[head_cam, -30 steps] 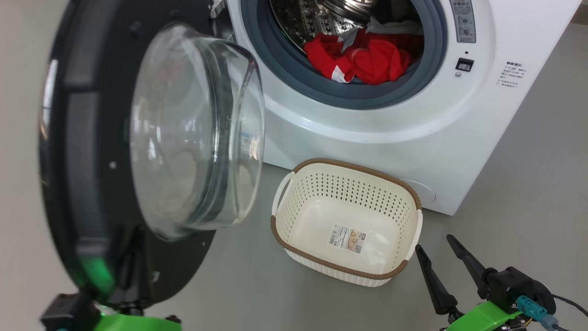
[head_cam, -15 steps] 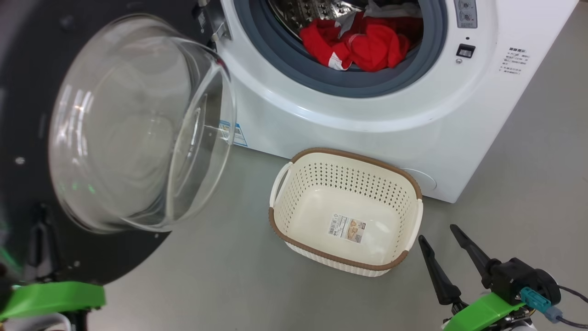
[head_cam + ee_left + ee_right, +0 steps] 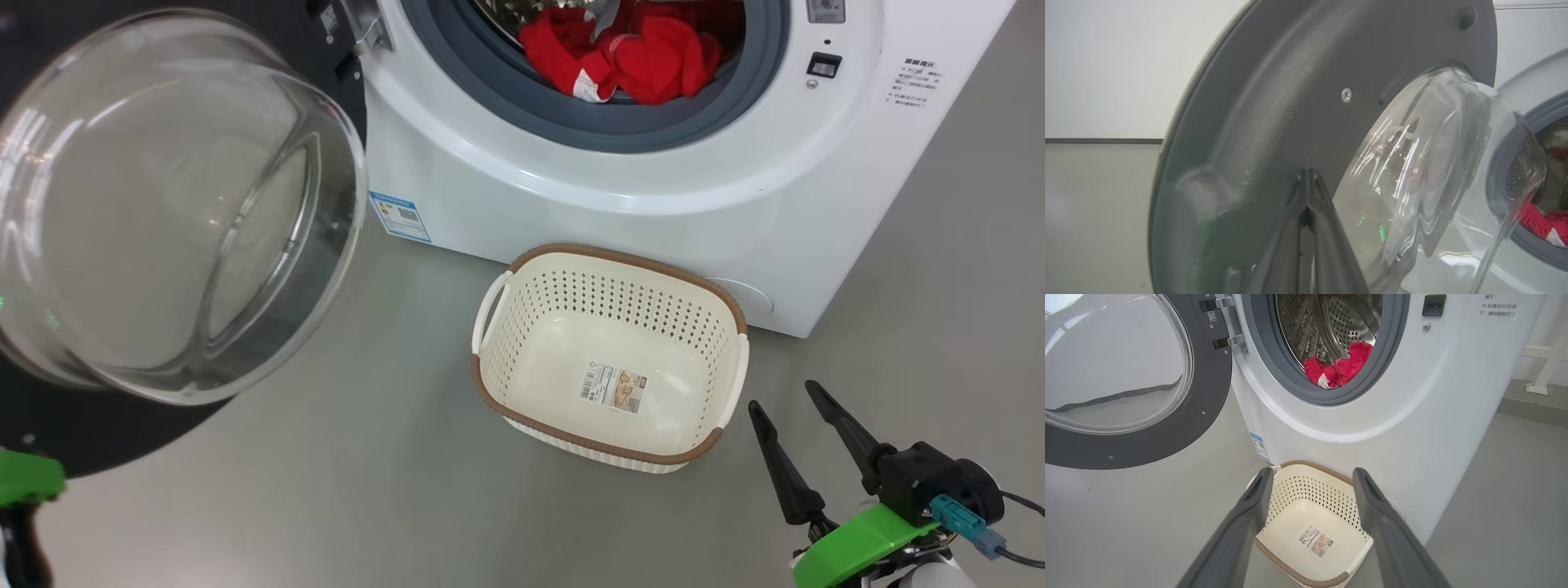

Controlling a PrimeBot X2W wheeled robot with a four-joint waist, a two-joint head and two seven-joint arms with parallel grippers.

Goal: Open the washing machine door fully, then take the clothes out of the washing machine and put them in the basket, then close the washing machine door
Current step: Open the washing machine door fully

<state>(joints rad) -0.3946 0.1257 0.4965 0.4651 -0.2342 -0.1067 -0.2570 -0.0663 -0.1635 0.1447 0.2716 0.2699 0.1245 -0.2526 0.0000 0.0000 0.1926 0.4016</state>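
Note:
The washing machine door [image 3: 90, 433] stands swung out to the left, its glass bowl [image 3: 163, 204] bulging toward me. Red clothes [image 3: 629, 57] with white trim lie at the mouth of the white washing machine [image 3: 653, 212]. The cream basket [image 3: 624, 258] sits on the floor in front of the machine, with just a sticker inside. My left gripper [image 3: 1308, 172] is shut, its tips at the door's grey inner face [image 3: 1290, 102]. My right gripper [image 3: 781, 396] is open and holds nothing, right of the basket. In the right wrist view, that gripper [image 3: 1313, 472] points over the basket [image 3: 1310, 486] toward the clothes [image 3: 1337, 369].
A blue label sticker [image 3: 400, 216] marks the machine's lower left front. Grey floor [image 3: 367, 490] spreads around the basket. A white post and a low step [image 3: 1541, 375] stand to the right beyond the machine. A white wall with a dark skirting [image 3: 1102, 141] lies behind the door.
The door has swung further out to the left, with my left arm following it. The head view has shifted, so the machine and basket sit higher. The right gripper has stayed open.

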